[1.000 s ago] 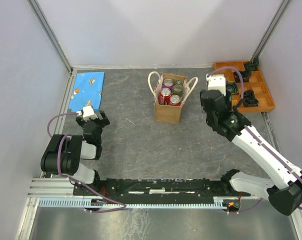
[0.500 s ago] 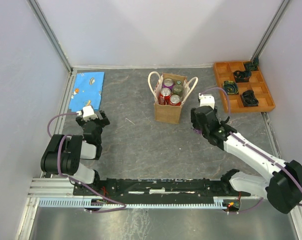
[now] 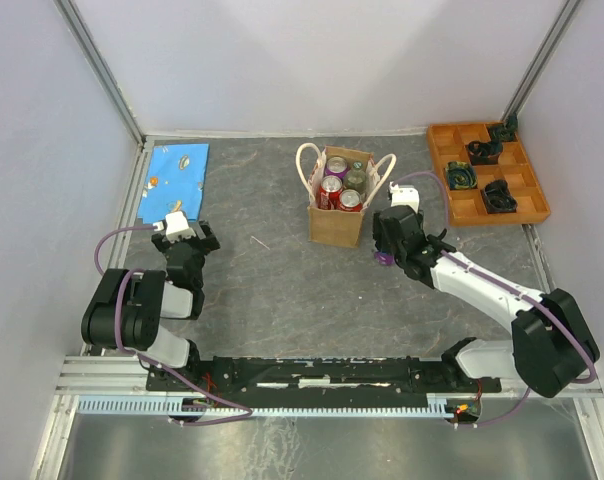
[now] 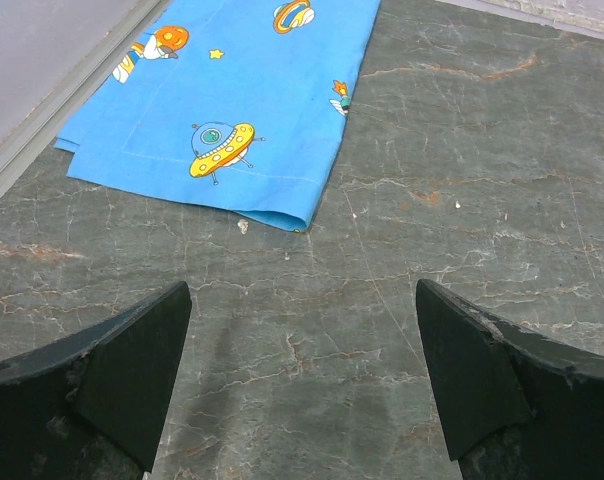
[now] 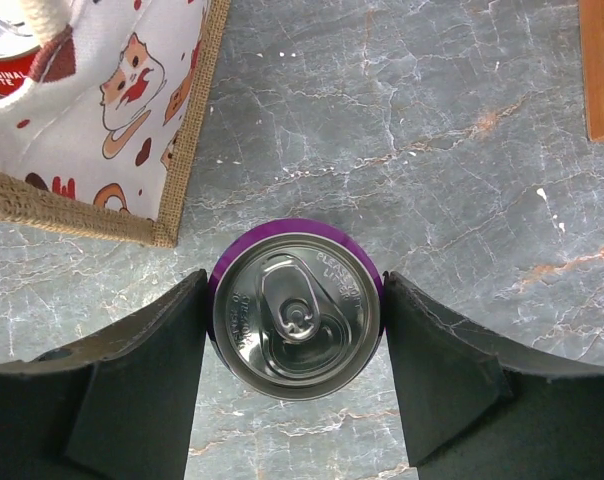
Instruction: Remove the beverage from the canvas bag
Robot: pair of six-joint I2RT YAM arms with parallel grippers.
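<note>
item count

cans (image 3: 329, 188): four. three sit in the one canvas bag (image 3: 334, 228) with a green bottle, and one purple can (image 5: 297, 310) is outside it. blue cloth (image 3: 177, 165): one. orange tray (image 3: 528, 165): one, holding four dark parts (image 3: 499, 195).

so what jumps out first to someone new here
The purple can, gripped upright by the right gripper just right of the canvas bag at mid-table. The bag's open top shows three more cans and a bottle. A bright blue cloth lies far left, an orange tray far right.
</note>
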